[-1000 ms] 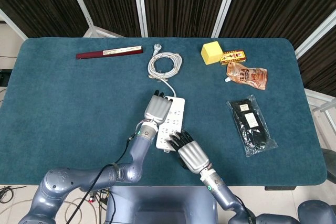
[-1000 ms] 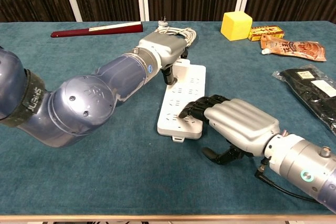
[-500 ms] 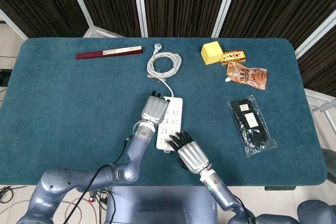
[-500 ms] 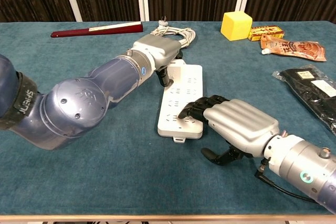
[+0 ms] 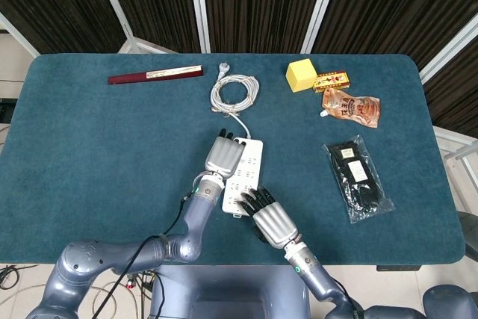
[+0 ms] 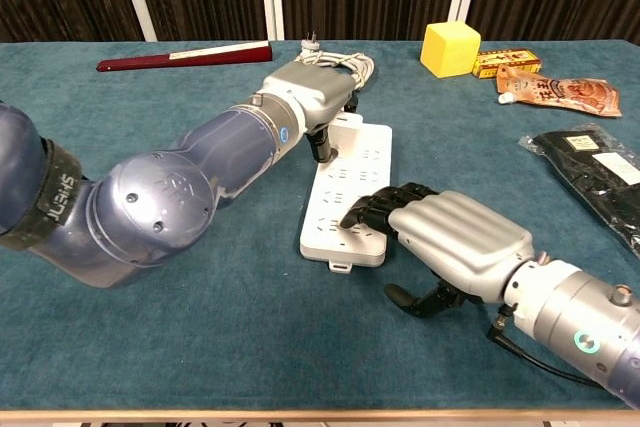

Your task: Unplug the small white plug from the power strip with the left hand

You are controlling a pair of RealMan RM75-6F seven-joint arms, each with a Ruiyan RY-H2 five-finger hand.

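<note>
The white power strip lies lengthwise at the table's middle. Its own cord runs to a coil behind it. My left hand sits over the strip's far left corner, dark fingers curled down onto it. The small white plug lies in plain view at the coil. My right hand lies palm down at the strip's near end, fingertips pressing on the strip, thumb on the cloth beside it.
At the back left lies a dark red flat case. Back right are a yellow cube, a small printed box and a snack pouch. A black item in a clear bag lies to the right.
Half a second ago my left hand had shifted left and the strip's far end swung with it. Both are now back where they were a second ago. The right hand has stayed put.
</note>
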